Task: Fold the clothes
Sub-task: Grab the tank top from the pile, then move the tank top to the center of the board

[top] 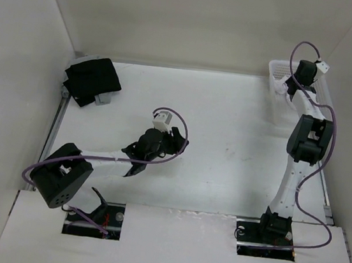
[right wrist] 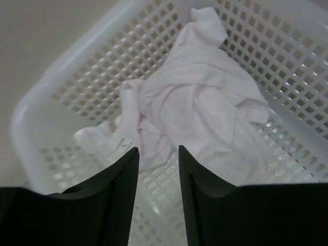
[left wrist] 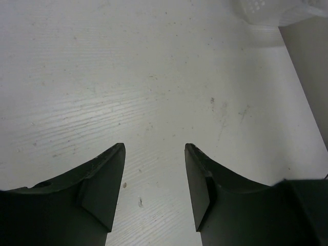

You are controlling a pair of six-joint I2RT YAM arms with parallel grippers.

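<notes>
- Clothes (right wrist: 200, 118): one white garment of thin fabric, crumpled in a loose heap. It lies inside the basket on the table, with one twisted end reaching toward the far wall. It is unfolded.
- Basket (right wrist: 77, 77): white plastic mesh with a rounded rim. It sits at the far right corner of the table, against the right wall. One corner of it shows at the top right of the left wrist view.
- Right gripper (right wrist: 158, 149): jaws apart with a moderate gap and nothing clamped between them. It is poised over the basket's far half, fingers pointing down at the clothes. The near edge of the heap shows through the gap. Whether the fingertips touch the fabric cannot be told.
- Right arm (top: 305, 139): stretched from its base at the near edge out to the far right corner, with a purple cable looped along it.
- Left gripper (left wrist: 154, 148): jaws about half open and empty, hanging over bare table near the middle and well apart from the basket.
- Left arm (top: 61, 175): elbow bent at the near left, forearm reaching toward the table's centre.
- Table (top: 228, 125): white top with faint grain and small dark specks.
- Black garment (top: 92, 79): bundled at the far left corner, well apart from both grippers.
</notes>
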